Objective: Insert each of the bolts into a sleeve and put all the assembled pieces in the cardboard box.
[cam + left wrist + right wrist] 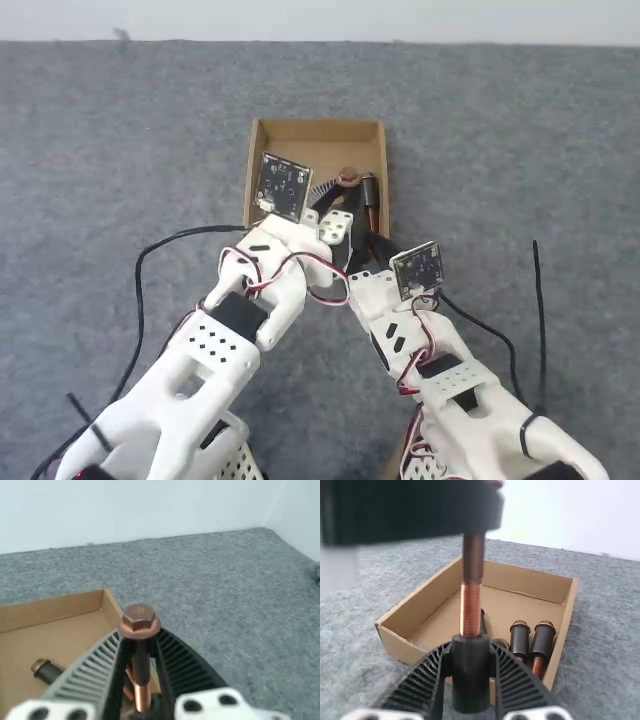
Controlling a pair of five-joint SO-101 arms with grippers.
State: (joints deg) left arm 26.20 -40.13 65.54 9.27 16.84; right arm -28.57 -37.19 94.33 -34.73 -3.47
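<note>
By cardboard box (420, 611), one bolt (471, 575), one sleeve (470, 672), inside, perhaps four assembled pieces (520, 639)

The bolt (139, 625) is shiny copper, the sleeve (470, 672) matte black, and the cardboard box (318, 132) plain tan. The tabletop (520, 150) is a flecked grey (paler specks on darker), while the arms (200, 370) are white with black, ribbed jaws.
</note>
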